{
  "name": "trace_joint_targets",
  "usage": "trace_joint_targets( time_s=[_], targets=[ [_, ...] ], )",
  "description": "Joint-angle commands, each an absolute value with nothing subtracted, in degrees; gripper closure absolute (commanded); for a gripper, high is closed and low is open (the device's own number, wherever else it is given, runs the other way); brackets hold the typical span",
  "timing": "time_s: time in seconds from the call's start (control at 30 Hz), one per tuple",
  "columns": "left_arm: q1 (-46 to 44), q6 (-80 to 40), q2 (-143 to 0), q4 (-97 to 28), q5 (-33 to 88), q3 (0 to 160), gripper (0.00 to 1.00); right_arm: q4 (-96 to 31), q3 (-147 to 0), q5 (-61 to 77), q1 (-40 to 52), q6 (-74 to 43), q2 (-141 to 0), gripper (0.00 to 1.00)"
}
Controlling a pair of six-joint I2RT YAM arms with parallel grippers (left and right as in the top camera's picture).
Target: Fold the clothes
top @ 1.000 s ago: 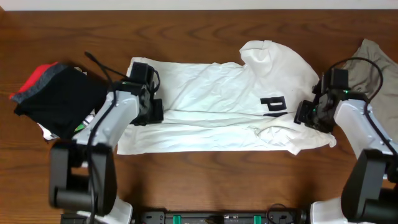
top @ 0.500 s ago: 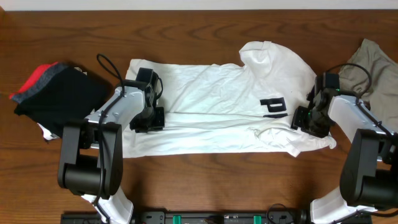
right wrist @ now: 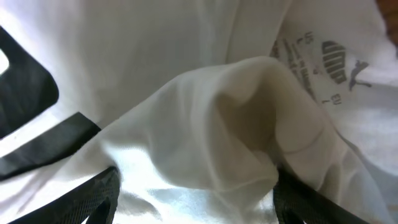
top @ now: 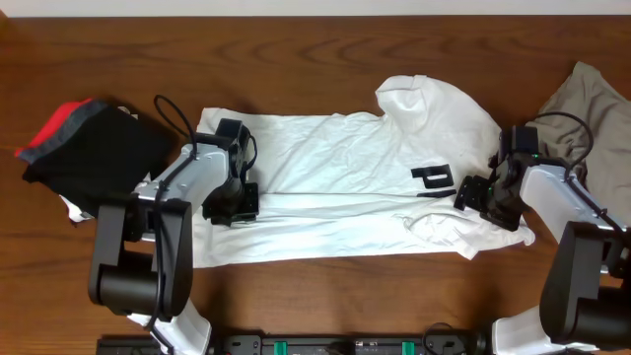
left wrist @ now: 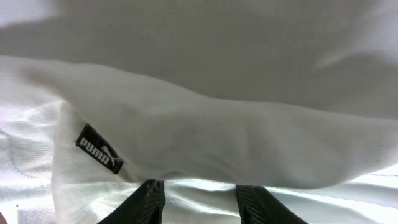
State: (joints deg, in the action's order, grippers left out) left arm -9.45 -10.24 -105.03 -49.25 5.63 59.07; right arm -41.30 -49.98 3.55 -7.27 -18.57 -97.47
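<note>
Reaching down to the white T-shirt near its left end with the left tool. Holding the right tool spread wide around bunched cloth at the shirt's right end, beside the black lettering. Showing the shirt sprawled mid-bench, a black and red pile far left, a khaki-grey garment far right.

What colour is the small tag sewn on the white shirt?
Black with white lettering; tag on the shirt, best in left wrist view.

T-shirt centre — garment pile left
</note>
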Motion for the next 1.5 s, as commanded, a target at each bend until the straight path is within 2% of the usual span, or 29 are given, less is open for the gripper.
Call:
trace_joint_targets(
  time_s=[0.0,0.43,0.97,1.27,1.47],
  targets=[
    [-9.3,-9.7,-109.4,-50.1,1.9,53.1,0.60,-43.9,-38.5,10.1,-7.6,-23.7,-106.1,0.22],
    [-9.3,-10.3,-109.3,-49.5,-0.7,52.2,0.59,-43.8,-35.5,12.7,-7.6,-38.2,-106.1,0.22],
    [-9.3,-10.3,-109.3,-49.4,-0.7,52.2,0.59,-29.7,-22.8,16.6,-7.6,-54.1,-106.1,0.24],
    [-9.3,-10.3,-109.3,-49.4,-0.7,52.2,0.59,-27.6,-21.5,17.3,-7.9,-55.7,-106.1,0.25],
    [-9.3,-10.3,-109.3,-49.0,-0.7,52.2,0.59,-24.5,-19.3,24.2,-9.8,-55.9,-106.1,0.25]
  ],
)
